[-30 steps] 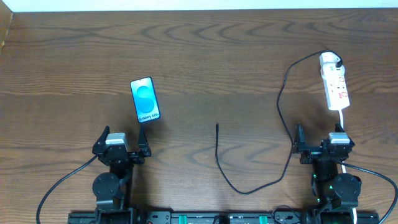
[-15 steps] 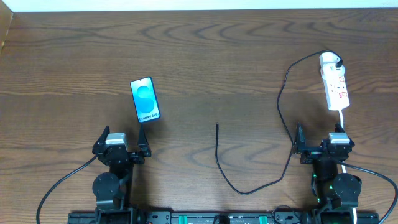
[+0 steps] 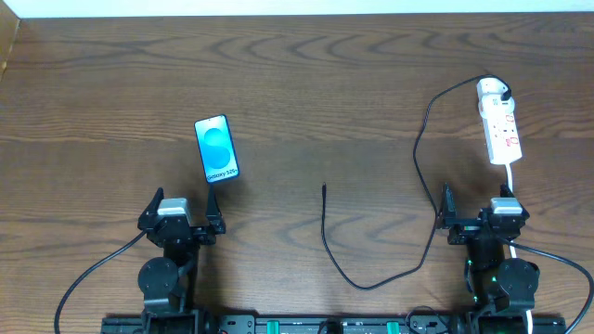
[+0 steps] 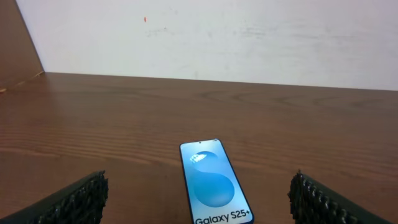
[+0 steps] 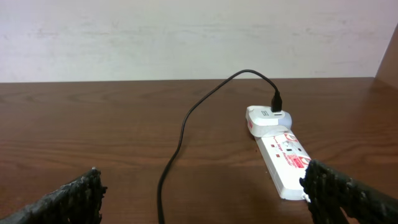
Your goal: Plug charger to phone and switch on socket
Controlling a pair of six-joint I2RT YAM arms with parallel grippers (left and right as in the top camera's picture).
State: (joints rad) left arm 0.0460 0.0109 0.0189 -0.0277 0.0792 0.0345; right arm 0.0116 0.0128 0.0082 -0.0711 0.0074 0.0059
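Observation:
The phone [image 3: 216, 148] lies flat on the table's left half, blue screen up; it also shows in the left wrist view [image 4: 214, 182]. My left gripper [image 3: 183, 213] is open and empty just in front of it. The charger cable [image 3: 419, 148] runs from a white adapter [image 3: 492, 90] on the socket [image 3: 502, 130] at the right, loops toward me, and ends in a plug tip [image 3: 324, 187] at mid-table. My right gripper [image 3: 477, 215] is open and empty in front of the socket [image 5: 283, 158]; the cable [image 5: 180, 134] lies on the table to its left.
A white wall [image 4: 211, 37] stands behind the table's far edge. The socket's white cord [image 3: 511, 176] runs toward the right arm's base. The robots' thicker black cables [image 3: 93, 274] trail near the front edge.

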